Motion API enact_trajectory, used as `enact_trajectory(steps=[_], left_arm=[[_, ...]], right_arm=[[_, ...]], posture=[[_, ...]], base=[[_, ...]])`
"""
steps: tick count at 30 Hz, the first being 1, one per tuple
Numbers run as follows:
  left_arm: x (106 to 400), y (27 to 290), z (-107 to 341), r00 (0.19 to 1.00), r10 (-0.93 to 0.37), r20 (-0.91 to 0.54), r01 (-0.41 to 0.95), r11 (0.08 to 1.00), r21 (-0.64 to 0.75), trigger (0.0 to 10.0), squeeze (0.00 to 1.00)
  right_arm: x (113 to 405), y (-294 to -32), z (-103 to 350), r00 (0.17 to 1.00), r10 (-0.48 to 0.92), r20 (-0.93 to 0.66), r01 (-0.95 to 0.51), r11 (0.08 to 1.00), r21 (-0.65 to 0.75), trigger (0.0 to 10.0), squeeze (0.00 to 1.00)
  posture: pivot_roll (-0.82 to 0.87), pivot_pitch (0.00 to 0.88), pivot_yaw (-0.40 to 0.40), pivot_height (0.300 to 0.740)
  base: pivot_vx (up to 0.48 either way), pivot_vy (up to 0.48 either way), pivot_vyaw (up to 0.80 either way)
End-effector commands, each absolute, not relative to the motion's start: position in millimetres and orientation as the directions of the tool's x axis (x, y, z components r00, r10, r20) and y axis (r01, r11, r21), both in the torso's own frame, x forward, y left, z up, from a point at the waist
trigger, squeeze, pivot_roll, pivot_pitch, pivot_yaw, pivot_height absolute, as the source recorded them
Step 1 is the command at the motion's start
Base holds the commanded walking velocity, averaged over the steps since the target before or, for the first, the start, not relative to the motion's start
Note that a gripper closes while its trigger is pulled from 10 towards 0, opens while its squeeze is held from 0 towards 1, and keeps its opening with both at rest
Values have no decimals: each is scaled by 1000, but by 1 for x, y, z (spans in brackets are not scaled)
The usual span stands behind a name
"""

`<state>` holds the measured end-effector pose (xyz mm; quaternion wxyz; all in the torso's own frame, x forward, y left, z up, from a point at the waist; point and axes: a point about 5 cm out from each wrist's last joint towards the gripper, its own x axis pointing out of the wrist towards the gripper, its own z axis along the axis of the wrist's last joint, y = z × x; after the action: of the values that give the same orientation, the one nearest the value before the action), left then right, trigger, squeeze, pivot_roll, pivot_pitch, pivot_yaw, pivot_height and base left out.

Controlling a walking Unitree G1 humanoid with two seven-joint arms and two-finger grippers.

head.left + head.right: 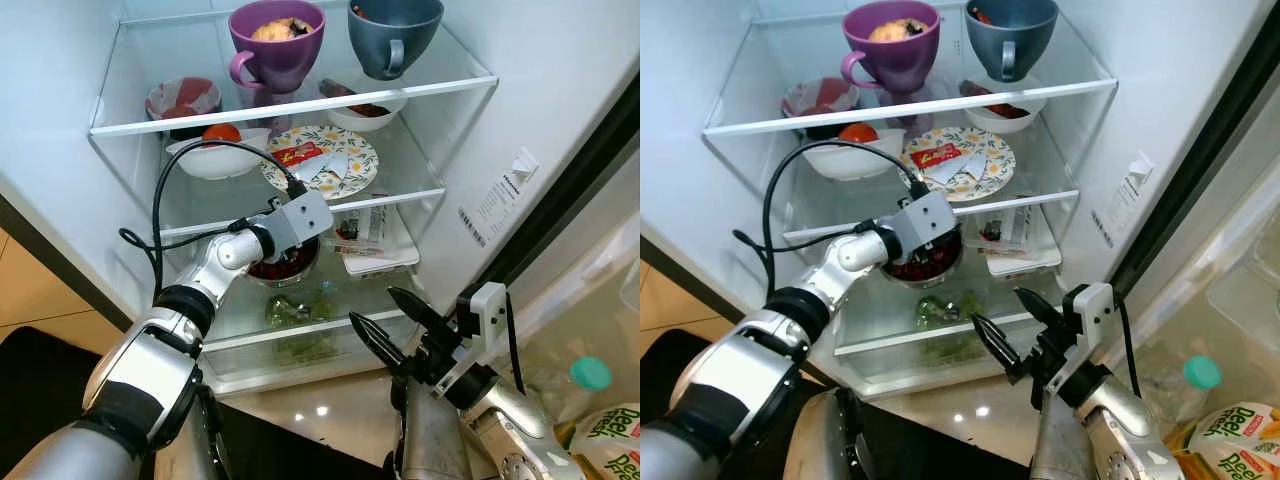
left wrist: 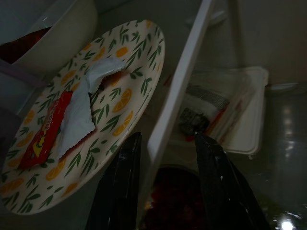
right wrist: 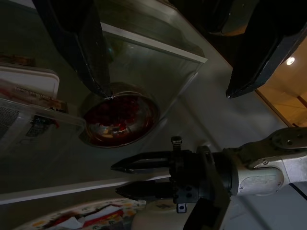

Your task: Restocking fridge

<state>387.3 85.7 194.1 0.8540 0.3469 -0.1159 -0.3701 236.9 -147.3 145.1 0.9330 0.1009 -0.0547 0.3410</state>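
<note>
The left end effector point(image 3: 125, 178) is held slightly parted and empty just above the bowl point(image 3: 120, 120) on the lower shelf point(image 1: 300, 335). The right end effector point(image 1: 385, 322) is spread wide, unloaded, kept outside for clearance.

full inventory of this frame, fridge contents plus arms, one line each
Purple ceramic mug: 1, purple, top glass shelf, food inside.
Grey-blue ceramic mug: 1, grey-blue, top shelf, right of the purple one.
Red-and-white patterned bowl: 1, second shelf, back left.
White bowl with a red tomato: 1, white, second shelf, front left.
White bowl of dark food: 1, second shelf, back right.
Leaf-and-orange patterned plate: 1, white with green and orange, second shelf, holding a red wrapper.
Clear plastic food box: 1, third shelf, right.
Glass bowl of dark red fruit: 1, third shelf, centre.
Green vegetables: in the bottom drawer.
Left gripper: open, above the fruit bowl.
Right gripper: open, before the drawer.
</note>
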Motion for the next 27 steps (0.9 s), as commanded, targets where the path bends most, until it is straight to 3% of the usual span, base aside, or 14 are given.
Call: enact_trajectory(steps=[1, 9, 20, 22, 23, 25, 27], left_arm=[[380, 88, 173, 666, -733, -135, 628, 454, 633, 10000, 0], [367, 102, 162, 613, -776, -146, 685, 430, 588, 10000, 0], [352, 121, 156, 636, -764, -109, 667, 473, 575, 10000, 0], [340, 128, 145, 682, -730, -48, 657, 582, 480, 10000, 0], [340, 128, 145, 682, -730, -48, 657, 582, 480, 10000, 0], [329, 134, 128, 731, -682, -23, 641, 675, 364, 10000, 0], [329, 134, 128, 731, -682, -23, 641, 675, 364, 10000, 0]], right_arm=[[234, -147, 147, 752, 634, 179, -658, 736, 157, 10000, 0], [236, -147, 147, 748, 638, 186, -663, 732, 158, 10000, 0], [239, -146, 146, 736, 649, 191, -676, 720, 157, 10000, 0], [244, -148, 147, 736, 648, 197, -675, 725, 138, 10000, 0], [244, -148, 147, 736, 648, 197, -675, 725, 138, 10000, 0], [248, -150, 149, 737, 645, 202, -672, 729, 127, 10000, 0], [248, -150, 149, 737, 645, 202, -672, 729, 127, 10000, 0]], posture=[[-125, 253, 68, 375], [-113, 245, 68, 375], [-96, 228, 66, 375], [-91, 213, 68, 375], [-91, 213, 68, 375], [-84, 203, 66, 375], [-84, 203, 66, 375]], base=[[0, 0, 0], [0, 0, 0], [0, 0, 0], [0, 0, 0], [0, 0, 0], [0, 0, 0], [0, 0, 0]])
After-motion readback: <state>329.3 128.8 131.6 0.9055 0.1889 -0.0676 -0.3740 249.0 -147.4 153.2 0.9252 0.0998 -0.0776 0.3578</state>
